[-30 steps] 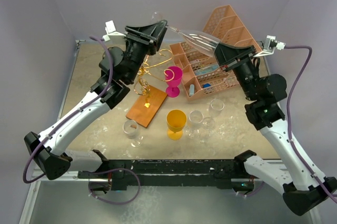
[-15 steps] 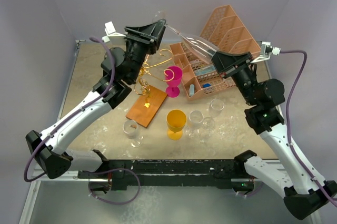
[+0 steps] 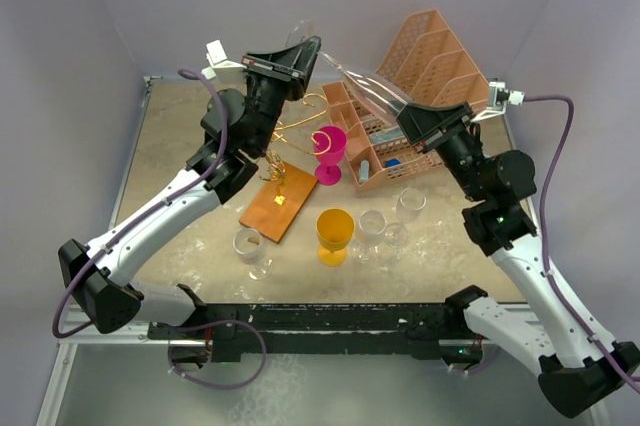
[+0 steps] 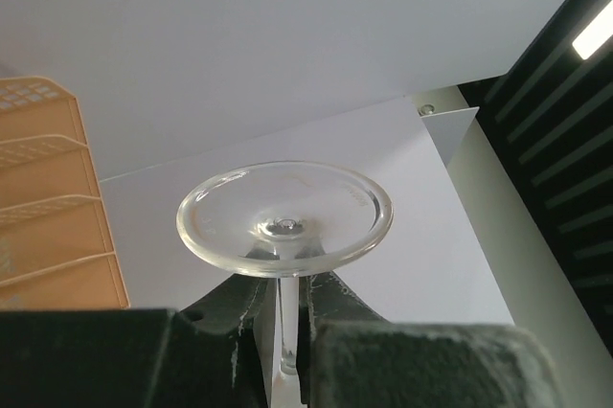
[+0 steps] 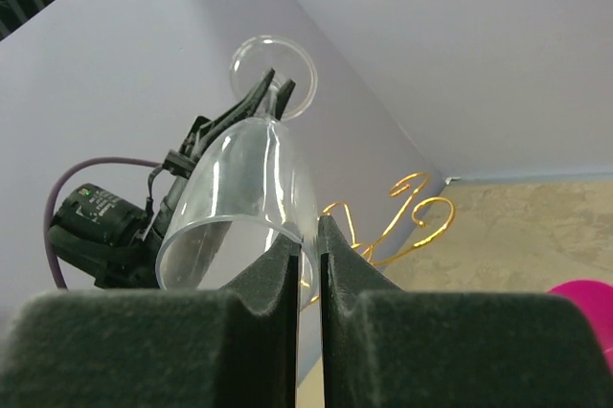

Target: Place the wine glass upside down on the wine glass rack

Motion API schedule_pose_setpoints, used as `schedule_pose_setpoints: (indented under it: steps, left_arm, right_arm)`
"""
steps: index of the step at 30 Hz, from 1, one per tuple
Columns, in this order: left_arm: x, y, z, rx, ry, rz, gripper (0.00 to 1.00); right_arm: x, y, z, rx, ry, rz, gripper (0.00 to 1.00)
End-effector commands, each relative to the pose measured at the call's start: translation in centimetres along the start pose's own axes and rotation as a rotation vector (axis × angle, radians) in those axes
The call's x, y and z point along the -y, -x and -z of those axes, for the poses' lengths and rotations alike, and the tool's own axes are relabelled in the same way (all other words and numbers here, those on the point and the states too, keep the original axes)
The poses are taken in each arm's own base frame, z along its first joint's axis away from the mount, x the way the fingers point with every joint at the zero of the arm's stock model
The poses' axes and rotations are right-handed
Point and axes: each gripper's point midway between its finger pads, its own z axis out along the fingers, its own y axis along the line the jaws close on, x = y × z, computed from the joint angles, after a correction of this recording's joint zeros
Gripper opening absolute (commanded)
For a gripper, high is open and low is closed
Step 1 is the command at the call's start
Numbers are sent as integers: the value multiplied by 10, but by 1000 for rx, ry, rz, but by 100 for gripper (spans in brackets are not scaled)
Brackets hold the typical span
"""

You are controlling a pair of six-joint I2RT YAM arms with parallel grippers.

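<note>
A clear wine glass (image 3: 368, 84) hangs in the air above the back of the table, lying nearly level, foot to the left. My left gripper (image 3: 310, 54) is shut on its stem just below the round foot (image 4: 284, 219). My right gripper (image 3: 403, 114) is shut on the rim of the bowl (image 5: 239, 197), one finger inside and one outside. The wine glass rack (image 3: 292, 136), gold wire with scroll-ended arms, stands below on its copper-brown base (image 3: 278, 202). Its curled arms also show in the right wrist view (image 5: 407, 215).
A pink goblet (image 3: 329, 154) stands right of the rack. A yellow goblet (image 3: 334, 234) and three clear glasses (image 3: 250, 249) (image 3: 372, 230) (image 3: 410, 204) stand nearer the front. A peach mesh file organiser (image 3: 425, 71) lies at the back right.
My right gripper has moved slightly left and down with the bowl rim, tipping the glass a little away from level. My left arm has shifted slightly, still on the stem.
</note>
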Motion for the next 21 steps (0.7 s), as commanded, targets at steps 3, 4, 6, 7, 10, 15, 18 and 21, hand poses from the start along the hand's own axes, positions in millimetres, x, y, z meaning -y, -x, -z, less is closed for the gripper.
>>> schedule_pose_setpoints:
  steps: [3, 4, 6, 7, 10, 15, 18, 21]
  left_arm:
    - [45, 28, 1, 93, -115, -66, 0]
    - [46, 29, 2, 97, -117, -78, 0]
    - [50, 32, 5, 105, -121, -107, 0]
    - [52, 34, 6, 110, -122, -125, 0]
    - [60, 43, 11, 128, -114, -196, 0]
    - [70, 43, 13, 102, -112, -338, 0]
    - [68, 33, 12, 43, -107, -448, 0]
    - [68, 19, 14, -37, -145, -548, 0]
  right_arm:
    - [-21, -8, 22, -56, 61, -21, 18]
    - [-17, -9, 25, -58, 35, -16, 30]
    - [-10, -10, 29, -68, -7, 2, 44]
    - [-6, -11, 32, -76, -31, 15, 48]
    - [22, -17, 46, -105, -170, 87, 52]
    - [63, -23, 81, -126, -342, 242, 60]
    - [44, -6, 83, -114, -308, 316, 65]
    - [21, 11, 74, -121, -257, 392, 68]
